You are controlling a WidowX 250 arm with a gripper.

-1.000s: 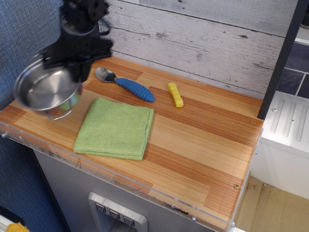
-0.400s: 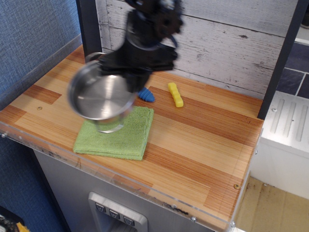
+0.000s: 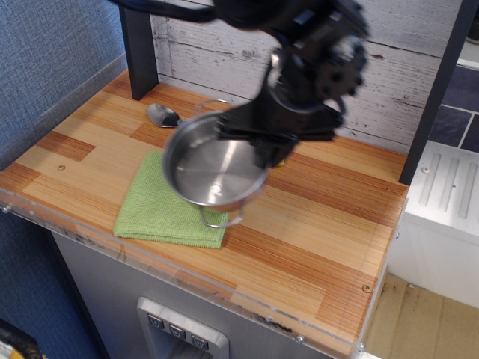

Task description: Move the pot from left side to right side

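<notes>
- Gripper (image 3: 258, 138) pinching far-right rim of pot (image 3: 215, 166); pot tilted, in the air over cloth's (image 3: 153, 206) right edge.
- Spoon (image 3: 163, 115) far left, handle hidden.
- Table (image 3: 314, 224) bare right.

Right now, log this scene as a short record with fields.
pot: held off the counter, tilted, over the right edge of the cloth
gripper: shut on the pot's rim
green cloth: flat on the counter, partly hidden by the pot
spoon: bowl visible behind the pot, handle hidden
counter: wooden
</notes>
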